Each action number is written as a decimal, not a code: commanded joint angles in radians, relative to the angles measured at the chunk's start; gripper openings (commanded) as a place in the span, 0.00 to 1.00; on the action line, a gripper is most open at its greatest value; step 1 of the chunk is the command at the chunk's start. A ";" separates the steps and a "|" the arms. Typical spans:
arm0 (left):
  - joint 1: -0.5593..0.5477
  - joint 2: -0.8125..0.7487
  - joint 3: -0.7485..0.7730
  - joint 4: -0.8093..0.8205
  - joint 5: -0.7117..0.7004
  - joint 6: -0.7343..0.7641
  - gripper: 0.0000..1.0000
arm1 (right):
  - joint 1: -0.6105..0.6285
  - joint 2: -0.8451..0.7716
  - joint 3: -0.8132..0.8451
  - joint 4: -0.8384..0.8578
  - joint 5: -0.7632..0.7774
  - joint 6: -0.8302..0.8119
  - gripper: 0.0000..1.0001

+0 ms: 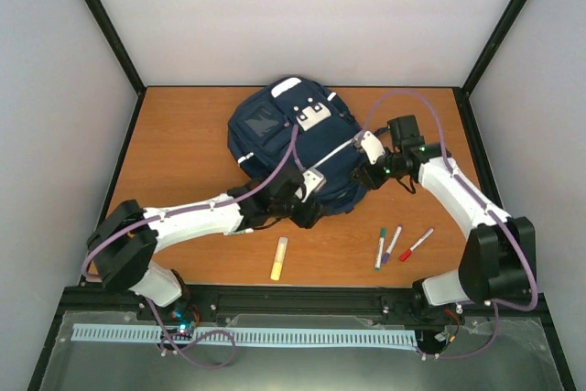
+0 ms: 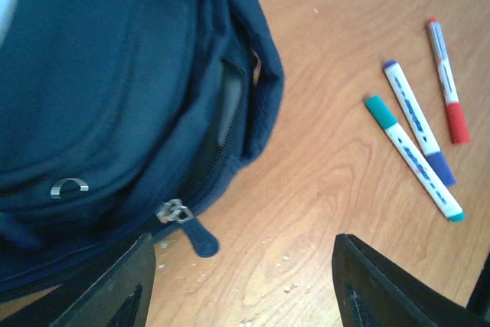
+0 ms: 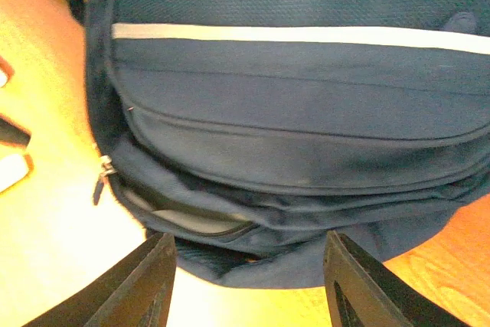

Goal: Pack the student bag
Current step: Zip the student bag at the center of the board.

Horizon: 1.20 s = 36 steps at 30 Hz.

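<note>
Both claws were at the student bag (image 1: 265, 130), which lay flat on the worktop (image 1: 183, 153), around the middle and toward its far side. The left claw (image 2: 241, 285) stood wide with nothing between its fingers, just over the bag's near edge, beside a zipper pull (image 2: 180, 216) and a partly unzipped opening. The right claw (image 3: 249, 285) was spread wide too, with the bag's lower edge showing between its fingers. Off the bag's near right corner lay a green marker (image 2: 413, 158), a blue marker (image 2: 419, 122) and a red marker (image 2: 448, 80), close together. A yellow highlighter (image 1: 278, 258) lay apart, to their left.
</note>
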 commanded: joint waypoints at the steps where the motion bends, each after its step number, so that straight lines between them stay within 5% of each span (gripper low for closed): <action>1: 0.054 -0.040 0.013 -0.055 -0.087 -0.069 0.66 | 0.101 -0.061 -0.085 -0.035 0.100 -0.037 0.52; 6: 0.136 -0.040 -0.031 -0.009 -0.094 -0.157 0.66 | 0.220 -0.074 -0.171 -0.013 0.172 -0.083 0.46; 13: 0.168 0.008 -0.030 -0.007 -0.092 -0.166 0.65 | 0.235 0.075 -0.148 0.018 0.180 -0.079 0.37; 21: 0.168 0.081 -0.040 0.067 -0.016 -0.171 0.62 | 0.089 0.202 -0.046 0.060 0.230 0.019 0.31; 27: 0.168 0.048 -0.060 0.099 -0.002 -0.156 0.61 | 0.050 0.096 -0.025 0.005 0.128 -0.008 0.32; 36: 0.168 0.010 -0.078 0.099 -0.023 -0.146 0.62 | 0.147 0.057 -0.105 -0.028 0.087 0.002 0.39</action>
